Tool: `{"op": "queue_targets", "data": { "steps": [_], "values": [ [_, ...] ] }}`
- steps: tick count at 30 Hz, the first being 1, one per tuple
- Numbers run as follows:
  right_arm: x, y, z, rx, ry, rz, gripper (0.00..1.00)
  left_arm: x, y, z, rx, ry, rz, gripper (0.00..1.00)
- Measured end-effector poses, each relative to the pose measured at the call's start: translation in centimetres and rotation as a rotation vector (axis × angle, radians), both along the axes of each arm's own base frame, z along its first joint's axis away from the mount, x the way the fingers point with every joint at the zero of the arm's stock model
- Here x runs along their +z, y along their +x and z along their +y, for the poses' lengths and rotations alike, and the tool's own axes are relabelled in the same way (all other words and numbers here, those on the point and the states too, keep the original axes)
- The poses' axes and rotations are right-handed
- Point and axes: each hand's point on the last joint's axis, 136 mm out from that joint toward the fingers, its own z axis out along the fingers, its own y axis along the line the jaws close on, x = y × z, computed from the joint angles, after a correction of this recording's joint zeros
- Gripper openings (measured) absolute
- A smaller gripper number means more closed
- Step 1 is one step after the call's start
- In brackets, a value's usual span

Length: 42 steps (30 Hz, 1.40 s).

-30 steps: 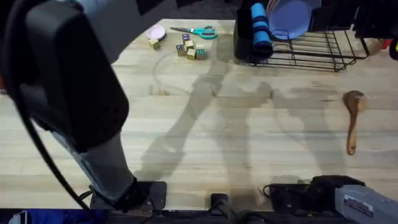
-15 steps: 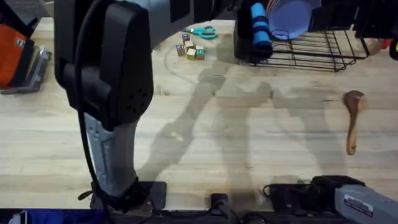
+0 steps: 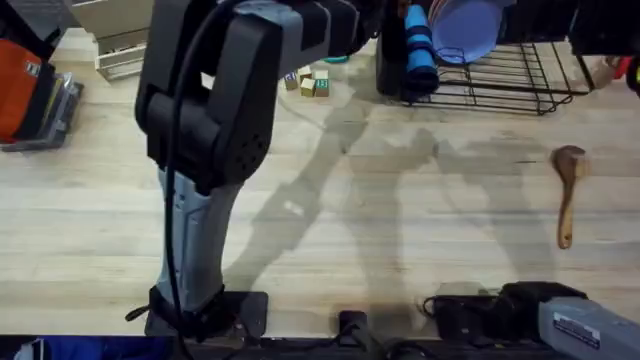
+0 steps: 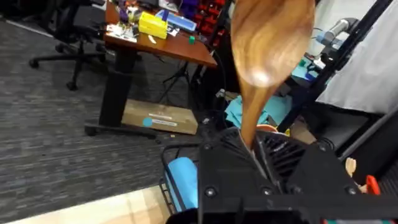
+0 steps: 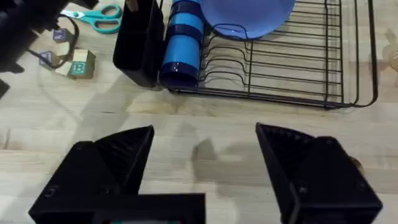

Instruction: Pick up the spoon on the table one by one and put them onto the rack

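Two spoons were seen: one [image 3: 568, 190] lay flat near the table's [image 3: 420, 220] right edge, overhead; the other [image 4: 267, 56] appeared in the left wrist view, its handle pinched in the left gripper [image 4: 258, 155], bowl raised. Right gripper [image 5: 205, 149] stood spread over bare table before the rack [image 5: 292, 68]. Rack held a blue plate [image 5: 249, 12] and blue cup [image 5: 181, 46].

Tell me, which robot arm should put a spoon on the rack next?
Probably the left. Its gripper already holds a brown wooden cooking spoon and reaches toward the black wire dish rack. The right gripper has open, empty jaws.
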Motion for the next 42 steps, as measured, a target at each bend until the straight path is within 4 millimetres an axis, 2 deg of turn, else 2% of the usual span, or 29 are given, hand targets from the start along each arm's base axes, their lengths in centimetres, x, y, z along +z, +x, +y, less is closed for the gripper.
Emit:
{"op": "queue_targets", "data": {
  "steps": [9, 10, 13, 22, 28, 31, 35, 36, 40, 42],
  "values": [
    [0.0, 0.0, 0.0, 0.000, 0.000, 0.000, 0.996, -3.5, 0.6, -0.7, -0.018, 0.101, -0.006, 0.045],
    [0.0, 0.0, 0.0, 0.000, 0.000, 0.000, 0.997, -7.1, 0.3, -0.6, -0.030, 0.210, 0.046, 0.045],
    [0.0, 0.0, 0.0, 0.000, 0.000, 0.000, 0.997, -8.6, 0.0, -0.5, -0.043, 0.278, 0.074, 0.045],
    [0.0, 0.0, 0.0, 0.000, 0.000, 0.000, 0.996, -10.9, -1.2, 0.1, -0.081, 0.419, 0.152, 0.045],
    [0.0, 0.0, 0.0, 0.000, 0.000, 0.001, 0.996, -10.2, -2.3, 1.1, -0.090, 0.462, 0.205, 0.046],
    [-0.1, 0.0, 0.0, 0.000, 0.000, 0.003, 0.996, -9.6, -2.8, 1.6, -0.096, 0.474, 0.221, 0.096],
    [-0.1, -0.1, 0.0, 0.000, 0.000, 0.004, 0.996, -8.8, -3.3, 2.1, -0.107, 0.487, 0.234, 0.238],
    [-0.1, -0.1, 0.0, 0.000, 0.000, 0.004, 0.996, -8.6, -3.4, 2.2, -0.108, 0.488, 0.235, 0.284],
    [-0.1, -0.1, 0.0, 0.000, 0.000, 0.004, 0.996, -7.9, -3.8, 2.7, -0.108, 0.492, 0.246, 0.576],
    [-0.1, -0.1, 0.0, 0.000, 0.000, 0.004, 0.996, -7.6, -4.0, 3.0, -0.108, 0.495, 0.250, 0.667]
  ]
}}
